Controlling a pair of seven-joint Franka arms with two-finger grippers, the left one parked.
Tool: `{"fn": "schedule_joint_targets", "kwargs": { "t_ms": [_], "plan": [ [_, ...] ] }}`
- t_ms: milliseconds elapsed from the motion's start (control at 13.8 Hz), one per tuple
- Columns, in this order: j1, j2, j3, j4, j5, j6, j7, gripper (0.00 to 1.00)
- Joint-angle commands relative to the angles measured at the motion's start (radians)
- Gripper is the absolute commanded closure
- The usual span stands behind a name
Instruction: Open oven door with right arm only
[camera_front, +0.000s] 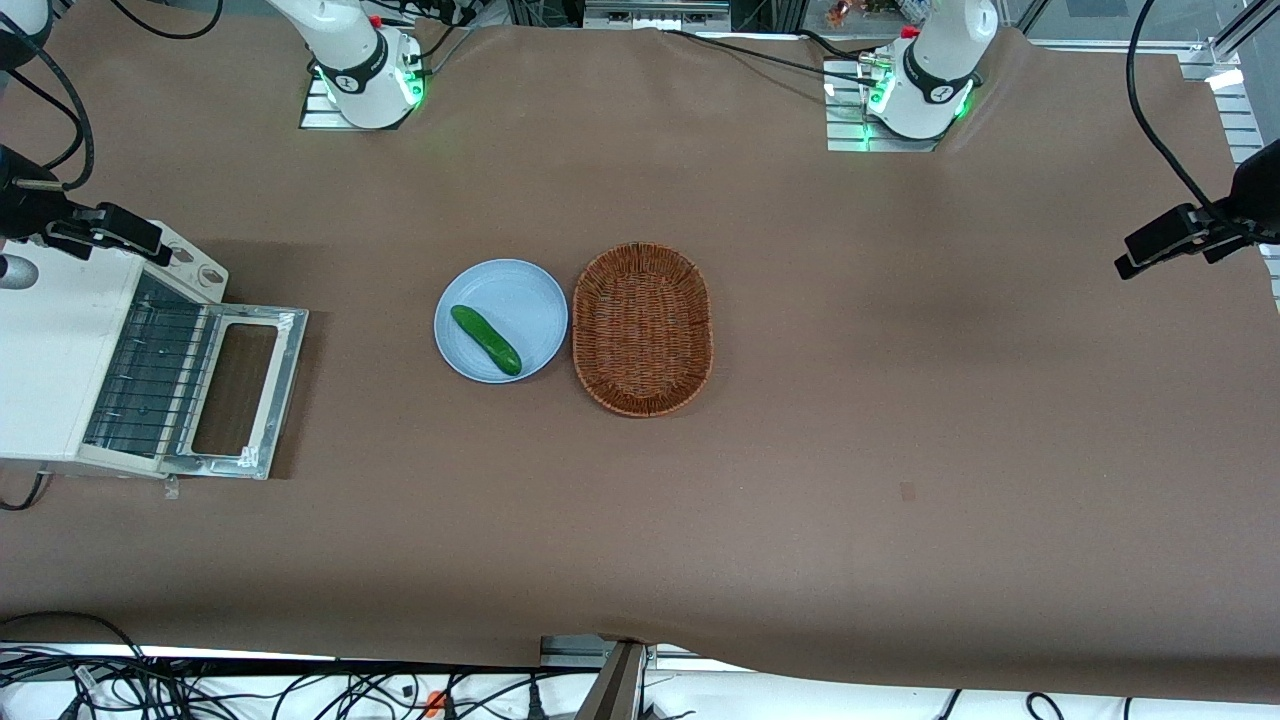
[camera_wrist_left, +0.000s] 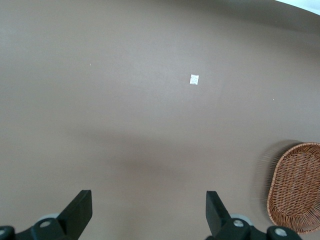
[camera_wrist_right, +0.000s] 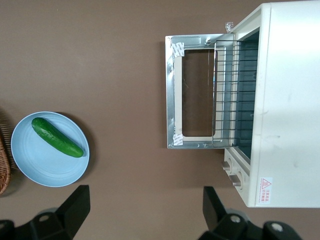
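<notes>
Lying flat open before the oven, the oven door is down; the gripper hovers above, fingers spread and empty.

- Scene is lit evenly and brightly from overhead; soft shadows are cast beside the oven door and the basket.
- Mild glare is seen on the white oven top.
- Gripper fingers, spread apart, are rendered slightly soft.
</notes>
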Motion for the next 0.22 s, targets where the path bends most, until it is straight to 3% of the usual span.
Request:
{"fn": "schedule_joint_targets", "kwargs": {
  "t_ms": [0, 145],
  "plan": [
    [-0.019, -0.004, 0.016, 0.017, 0.018, -0.026, -0.015, 0.00],
    [-0.019, -0.002, 0.016, 0.017, 0.018, -0.026, -0.015, 0.00]
  ]
}}
